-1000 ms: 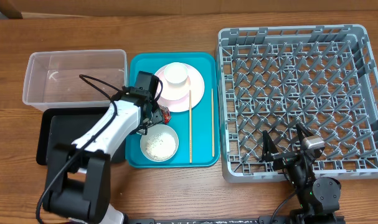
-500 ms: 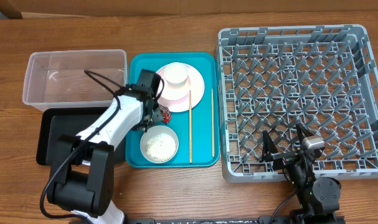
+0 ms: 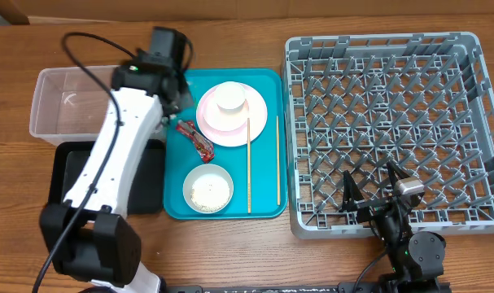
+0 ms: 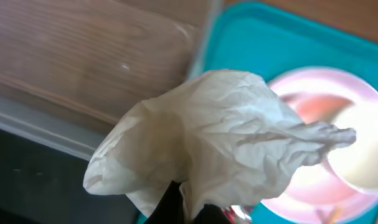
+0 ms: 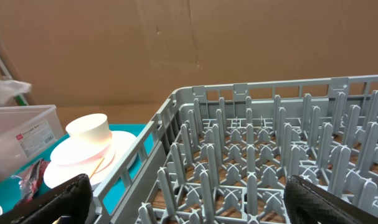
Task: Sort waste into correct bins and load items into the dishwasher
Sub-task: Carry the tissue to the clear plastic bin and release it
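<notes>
The crumpled white tissue (image 4: pixel 213 143) is pinched at its lower edge by the left fingers (image 4: pixel 169 203), which are clamped tight on it. It is held up over the border where the clear plastic rectangular tub (image 3: pixel 67 106) meets the teal serving tray (image 3: pixel 181 207). From the left wrist, the tissue hides part of the tub's rim and the tray's left edge.

The small red printed snack wrapper (image 3: pixel 194 137) lies on the teal tray, just beside the round pale pink plate (image 3: pixel 253 122). That plate carries a small white cup (image 3: pixel 229 98). Nearer the tray's front edge, a white bowl (image 3: pixel 207 168) holds loose white rice grains (image 3: pixel 206 191). Two thin wooden chopsticks (image 3: pixel 248 163) lie lengthwise to the right of plate and bowl, apart from each other.

A shallow black rectangular tray (image 3: pixel 63 175) sits on the wooden counter (image 3: pixel 255 252) in front of the tub, partly under the left arm. The large grey plastic dish rack (image 3: pixel 393 49) stands right of the teal tray. The right fingers (image 5: pixel 58 199) are spread wide at the rack's near wall, gripping nothing.
</notes>
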`<move>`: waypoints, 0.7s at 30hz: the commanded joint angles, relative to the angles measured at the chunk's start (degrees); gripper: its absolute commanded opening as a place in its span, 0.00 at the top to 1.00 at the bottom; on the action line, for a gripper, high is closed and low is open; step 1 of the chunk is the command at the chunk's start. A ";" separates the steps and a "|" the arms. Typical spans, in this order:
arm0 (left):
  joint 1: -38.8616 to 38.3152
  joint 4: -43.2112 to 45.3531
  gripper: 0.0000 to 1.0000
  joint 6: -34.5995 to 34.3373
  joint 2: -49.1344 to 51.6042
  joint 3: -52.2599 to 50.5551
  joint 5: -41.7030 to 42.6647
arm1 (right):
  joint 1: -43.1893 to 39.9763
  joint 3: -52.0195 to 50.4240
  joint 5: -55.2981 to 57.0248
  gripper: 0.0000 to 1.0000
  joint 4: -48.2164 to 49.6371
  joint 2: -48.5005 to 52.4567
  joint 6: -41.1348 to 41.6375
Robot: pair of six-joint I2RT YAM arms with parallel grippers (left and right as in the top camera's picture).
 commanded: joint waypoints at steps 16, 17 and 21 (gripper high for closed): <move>16.90 9.92 0.87 6.34 9.92 -3.74 -4.33 | -0.22 -0.59 0.13 0.00 0.33 -0.46 0.00; 17.18 10.67 0.82 7.15 10.45 -3.74 -4.33 | -0.22 -0.59 0.13 0.00 0.33 -0.46 0.00; 18.03 12.39 0.18 8.41 11.02 -3.67 -4.00 | -0.22 -0.59 0.13 0.00 0.33 -0.46 0.00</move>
